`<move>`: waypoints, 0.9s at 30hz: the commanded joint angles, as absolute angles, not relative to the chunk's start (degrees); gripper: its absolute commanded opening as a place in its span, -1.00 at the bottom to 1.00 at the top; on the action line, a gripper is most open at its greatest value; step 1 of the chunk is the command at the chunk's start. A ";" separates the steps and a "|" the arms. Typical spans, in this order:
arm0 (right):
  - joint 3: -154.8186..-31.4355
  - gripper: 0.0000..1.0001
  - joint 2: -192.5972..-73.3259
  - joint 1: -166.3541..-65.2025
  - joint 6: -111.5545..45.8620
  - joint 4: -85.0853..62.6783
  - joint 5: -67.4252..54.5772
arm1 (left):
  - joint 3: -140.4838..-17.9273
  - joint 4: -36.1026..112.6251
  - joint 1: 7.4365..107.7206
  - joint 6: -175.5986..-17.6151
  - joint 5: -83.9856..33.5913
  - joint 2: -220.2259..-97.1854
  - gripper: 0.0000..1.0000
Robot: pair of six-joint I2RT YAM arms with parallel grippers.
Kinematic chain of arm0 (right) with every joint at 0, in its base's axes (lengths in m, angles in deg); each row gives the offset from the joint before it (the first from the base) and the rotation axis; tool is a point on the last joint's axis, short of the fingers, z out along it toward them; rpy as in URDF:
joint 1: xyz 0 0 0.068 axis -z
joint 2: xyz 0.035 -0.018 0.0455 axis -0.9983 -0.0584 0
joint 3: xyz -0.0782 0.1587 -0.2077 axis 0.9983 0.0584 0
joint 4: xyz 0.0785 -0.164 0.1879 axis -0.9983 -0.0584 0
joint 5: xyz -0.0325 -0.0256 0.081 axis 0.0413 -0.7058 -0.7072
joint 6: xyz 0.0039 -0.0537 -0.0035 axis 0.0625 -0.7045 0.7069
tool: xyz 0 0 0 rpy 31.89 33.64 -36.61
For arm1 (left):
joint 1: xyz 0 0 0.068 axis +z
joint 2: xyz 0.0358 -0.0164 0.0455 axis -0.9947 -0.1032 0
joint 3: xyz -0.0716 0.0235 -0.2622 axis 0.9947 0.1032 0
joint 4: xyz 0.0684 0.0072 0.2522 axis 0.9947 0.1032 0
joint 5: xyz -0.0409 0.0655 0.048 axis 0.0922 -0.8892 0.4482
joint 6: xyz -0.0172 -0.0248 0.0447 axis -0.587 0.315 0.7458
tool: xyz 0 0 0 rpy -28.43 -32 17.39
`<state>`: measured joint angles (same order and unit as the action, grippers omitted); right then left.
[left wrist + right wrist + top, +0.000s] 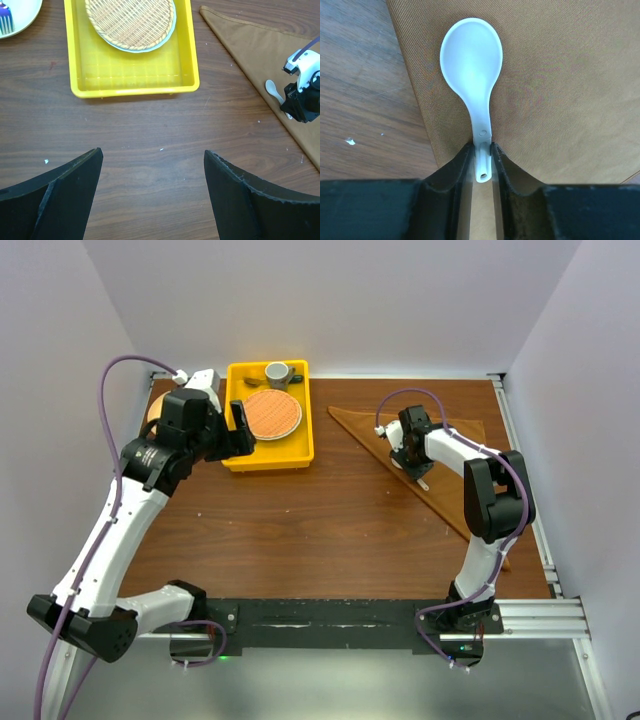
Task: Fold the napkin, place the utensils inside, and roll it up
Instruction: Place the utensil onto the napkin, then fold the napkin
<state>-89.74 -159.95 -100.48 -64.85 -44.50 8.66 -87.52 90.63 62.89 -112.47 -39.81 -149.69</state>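
Note:
The rust-brown napkin [365, 428] lies folded into a triangle on the right half of the table, also seen in the left wrist view [255, 55] and the right wrist view [555, 75]. My right gripper [405, 455] [481, 147] is shut on the handle of the pale cream spoon [471, 55]. The spoon's bowl points away over the cloth, close to the napkin's long left edge. The spoon [272, 89] also shows beside the right gripper in the left wrist view. My left gripper [243, 430] [152, 155] is open and empty above bare wood, just in front of the yellow tray.
The yellow tray [268, 462] stands at the back centre-left and holds a round orange woven mat [272, 412] and a small cup [277, 373]. A white plate [15, 17] with a purple utensil lies left of the tray. White walls enclose the table.

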 commanded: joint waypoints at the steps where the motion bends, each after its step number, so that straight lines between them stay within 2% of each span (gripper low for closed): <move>1: -89.65 -0.42 -158.23 -100.71 -64.01 -44.89 7.81 | -87.54 89.32 63.07 -112.98 -39.08 -147.99 0.75; 9: -95.80 -0.07 -155.16 -100.89 -55.06 -52.17 11.14 | -87.28 88.88 63.34 -114.99 -36.37 -148.78 0.75; 15: -99.32 -0.05 -148.13 -100.80 -43.46 -59.99 11.42 | -84.74 80.56 63.16 -122.28 -30.13 -150.45 0.66; 17: -100.10 -0.04 -145.93 -100.80 -37.85 -63.32 8.08 | -83.77 77.73 61.42 -125.71 -29.94 -151.76 0.55; 23: -100.38 -0.04 -137.76 -100.89 -26.41 -72.03 -3.49 | -86.13 66.31 52.62 -129.40 -36.97 -162.12 0.41; 27: -98.36 -0.03 -128.63 -100.89 -20.69 -68.37 -7.48 | -86.75 51.57 50.86 -130.12 -42.13 -169.68 0.29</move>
<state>-99.10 -136.39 -100.52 -30.54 -67.84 -0.28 -84.73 68.51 52.07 -127.59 -35.24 -164.40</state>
